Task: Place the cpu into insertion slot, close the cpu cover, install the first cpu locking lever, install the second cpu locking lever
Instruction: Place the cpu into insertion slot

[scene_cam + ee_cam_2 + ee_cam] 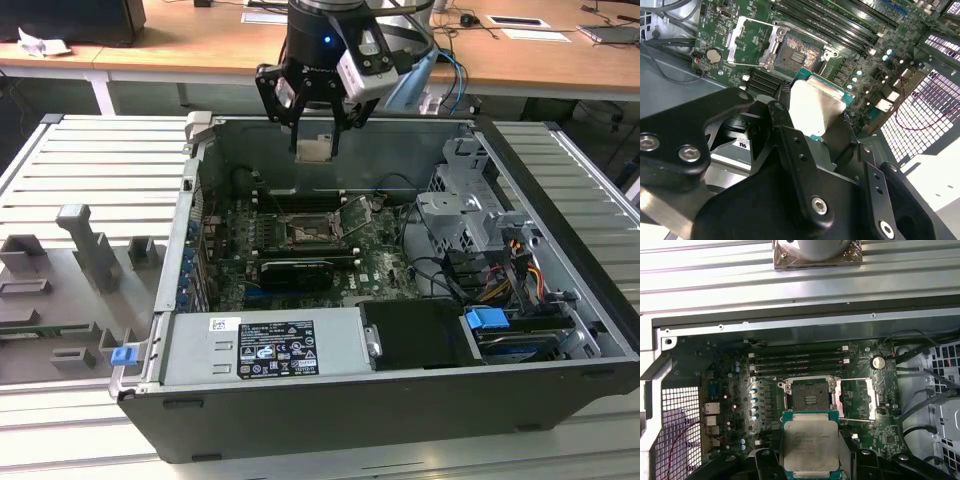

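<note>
Wooden desks at the back, ribbed grey table in front, open computer case lying on it. Over the green motherboard, gripper clamped on the cpu at two opposite edges, pale metal top showing in the first wrist view. Held in the air, apart from the insertion slot below. Slot contacts bare; cpu cover tilted open just beside, on the exterior view's right.
</note>
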Motion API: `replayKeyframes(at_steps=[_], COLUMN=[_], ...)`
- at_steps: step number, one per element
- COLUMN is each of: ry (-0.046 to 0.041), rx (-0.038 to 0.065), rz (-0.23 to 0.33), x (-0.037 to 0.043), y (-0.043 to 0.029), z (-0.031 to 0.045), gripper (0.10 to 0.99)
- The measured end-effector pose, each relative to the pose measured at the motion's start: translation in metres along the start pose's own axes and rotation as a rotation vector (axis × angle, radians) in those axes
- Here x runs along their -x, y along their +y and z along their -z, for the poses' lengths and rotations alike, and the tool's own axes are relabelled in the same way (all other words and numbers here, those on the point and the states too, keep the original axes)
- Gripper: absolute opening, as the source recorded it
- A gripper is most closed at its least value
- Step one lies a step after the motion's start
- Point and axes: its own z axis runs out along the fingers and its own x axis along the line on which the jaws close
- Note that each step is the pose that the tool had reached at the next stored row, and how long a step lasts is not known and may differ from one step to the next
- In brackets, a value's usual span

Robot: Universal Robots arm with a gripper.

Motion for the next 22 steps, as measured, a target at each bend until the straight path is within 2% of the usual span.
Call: replayKeyframes(at_steps=[3,11,14,17,22], ry=[-0.0020,-0.0150,-0.0207,-0.0208,-0.0226], rx=[-0.001,0.000,0.002,0.002,0.002], rz=[-0.017,-0.171,-0.239,-0.241,-0.262], x=[0.0000,0.0000,0.0001,0.0002,0.0002], y=[-0.0001,-0.0003,-0.0006,-0.0008,-0.0009], z=[-0.0010,-0.0039,-0.0073,-0.0103,-0.0113], gripper=[0.529,0.529,0.529,0.529,0.529])
